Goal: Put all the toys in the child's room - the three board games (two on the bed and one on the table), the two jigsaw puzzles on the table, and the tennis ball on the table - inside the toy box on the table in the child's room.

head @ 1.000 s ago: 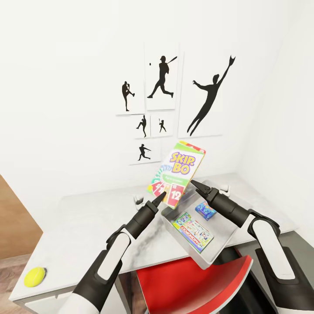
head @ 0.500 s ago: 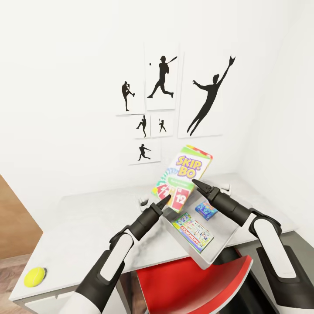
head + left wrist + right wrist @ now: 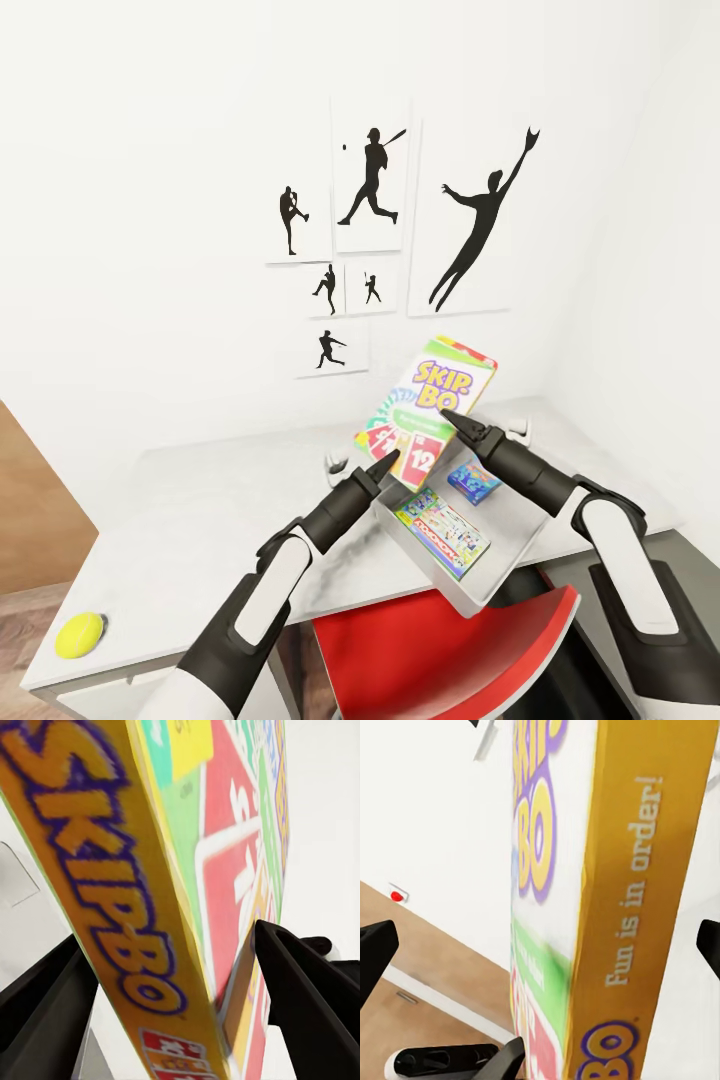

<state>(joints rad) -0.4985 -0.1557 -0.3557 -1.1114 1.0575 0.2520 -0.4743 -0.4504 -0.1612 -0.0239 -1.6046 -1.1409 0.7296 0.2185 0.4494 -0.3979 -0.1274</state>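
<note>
Tennis ball point(image 3: 80, 633) sits at the surface's point(image 3: 190, 520) near left corner, well apart from both arms. Further right, the left fingers point(image 3: 382, 466) pinch the lower edge of the Skip-Bo box point(image 3: 428, 411), which stands tilted above the toy box point(image 3: 500, 560), long axis leaning up and away. On its right edge, the right fingers point(image 3: 452, 419) look spread wider than the box; I cannot tell whether they touch it. Two game boxes lie inside, and the toy box's near wall hides part of the red chair point(image 3: 440, 650).

1. Your Skip-Bo box point(image 3: 428, 413) — yellow-orange edges, purple lettering, red, green and white card panels.
2. The toy box point(image 3: 505, 560) is grey — the tennis ball point(image 3: 79, 633) yellow.
3. The chair point(image 3: 440, 655) is red.
</note>
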